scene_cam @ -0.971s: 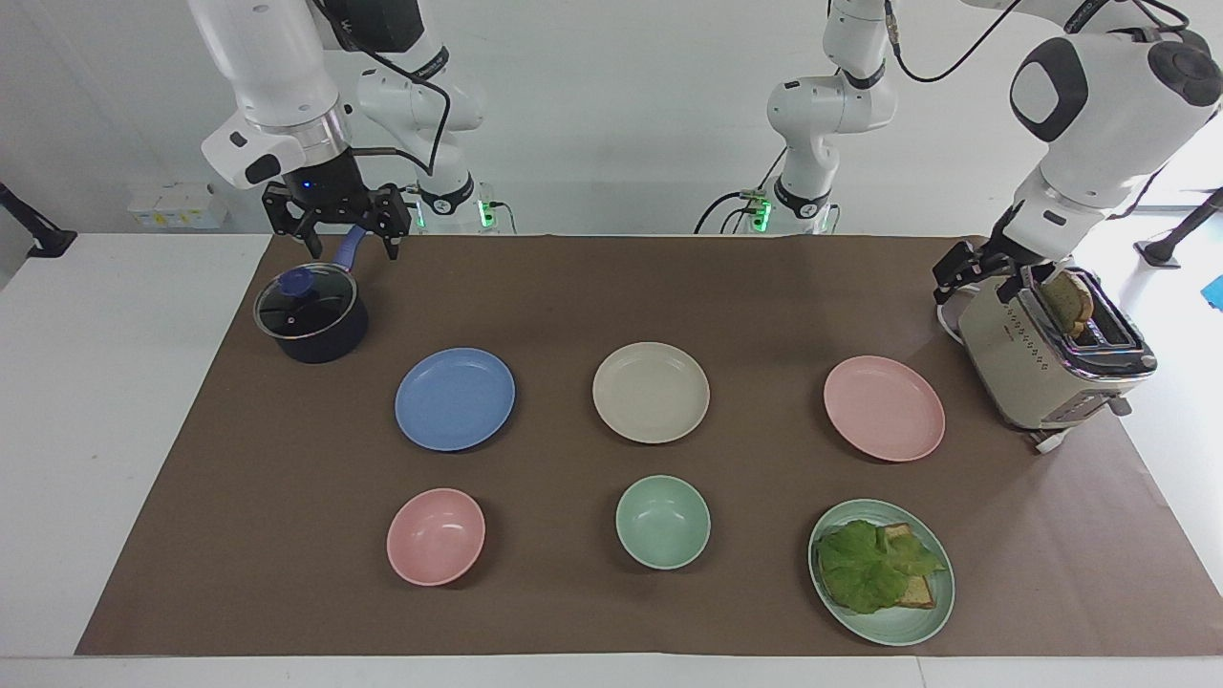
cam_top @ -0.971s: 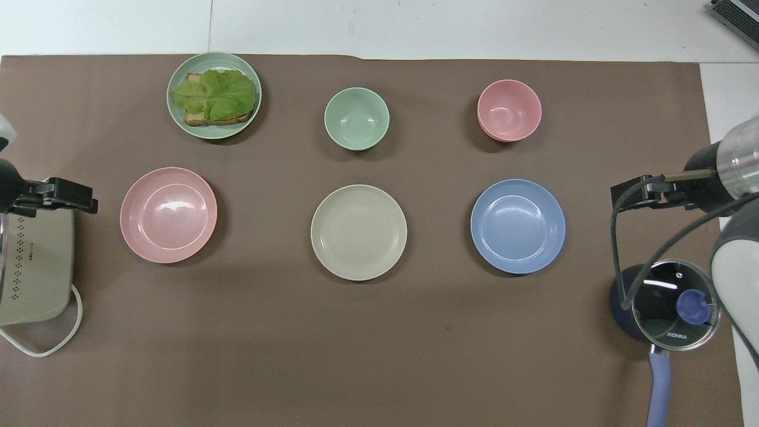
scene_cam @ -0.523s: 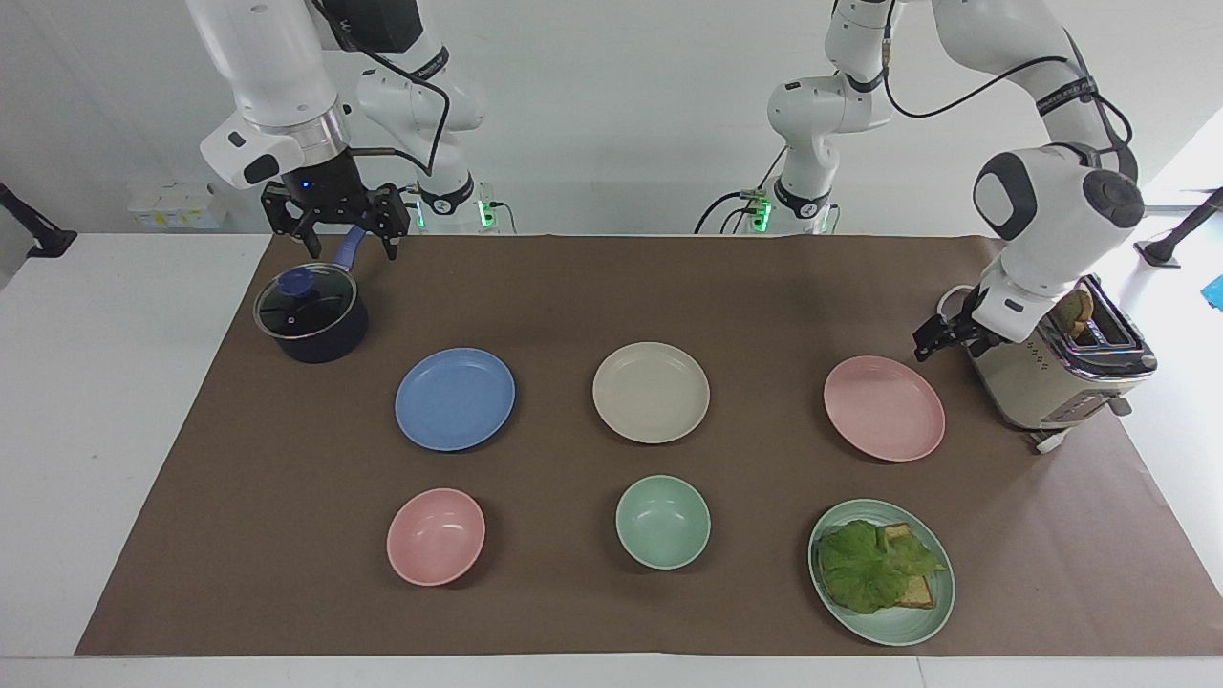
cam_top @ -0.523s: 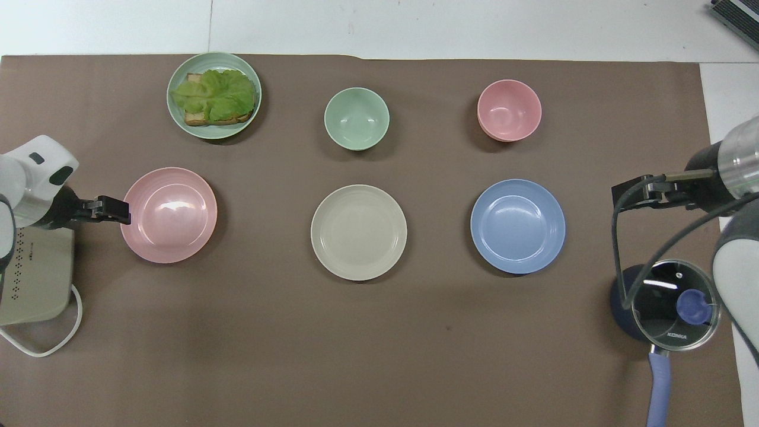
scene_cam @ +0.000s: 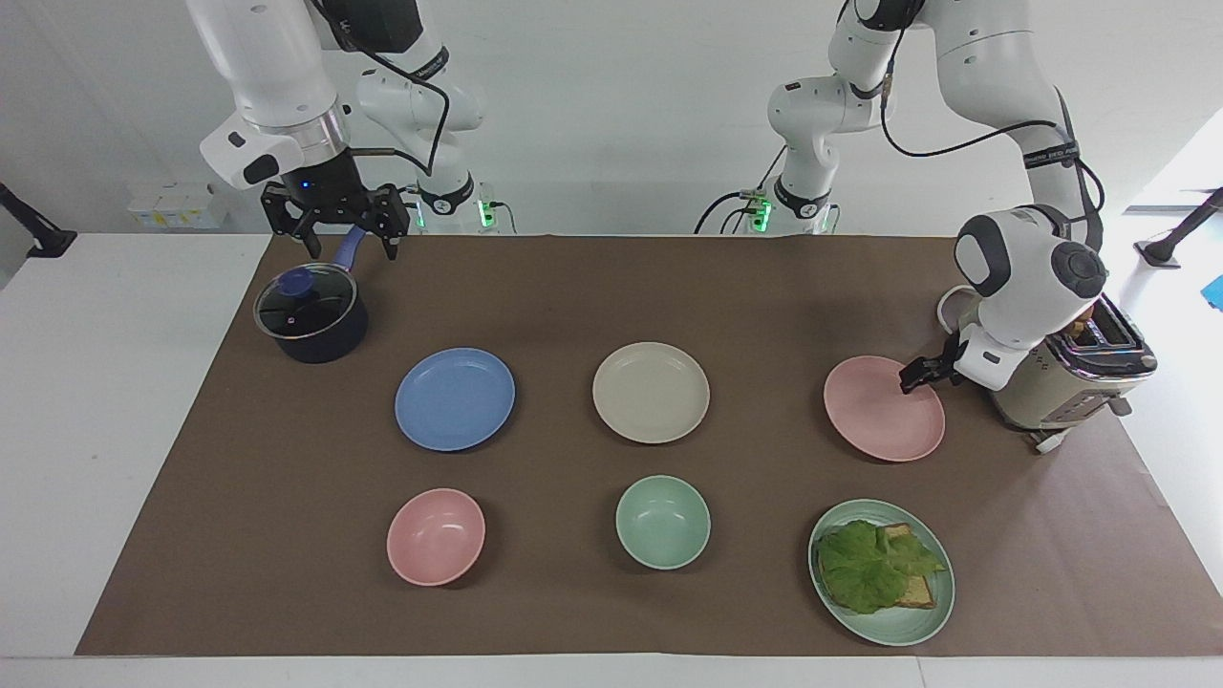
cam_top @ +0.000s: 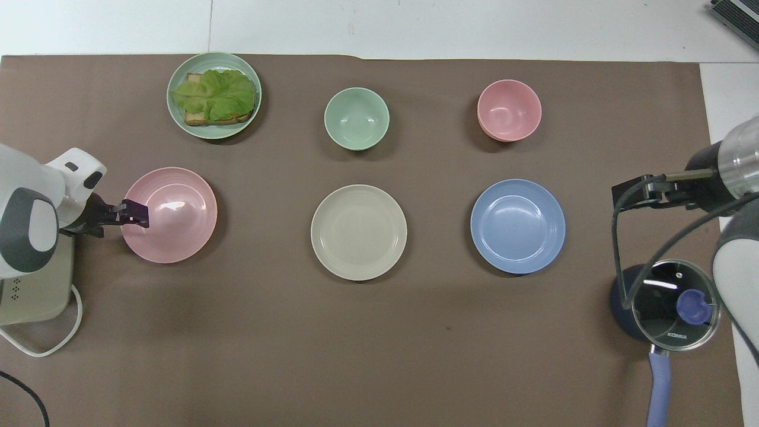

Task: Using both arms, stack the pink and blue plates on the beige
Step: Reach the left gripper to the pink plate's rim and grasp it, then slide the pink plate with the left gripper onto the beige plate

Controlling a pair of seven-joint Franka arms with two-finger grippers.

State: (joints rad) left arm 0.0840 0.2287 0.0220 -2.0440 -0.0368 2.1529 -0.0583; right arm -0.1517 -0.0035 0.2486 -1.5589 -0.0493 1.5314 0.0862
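Pink plate (scene_cam: 884, 409), frame right, sat under the open-fingered left gripper (scene_cam: 915, 374), its rim grasp next; the open right gripper (scene_cam: 332, 222) waited.

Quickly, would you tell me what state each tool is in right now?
Left tool: open, empty, at the pink plate's rim beside the toaster.
Right tool: open, empty, waiting high above the table.
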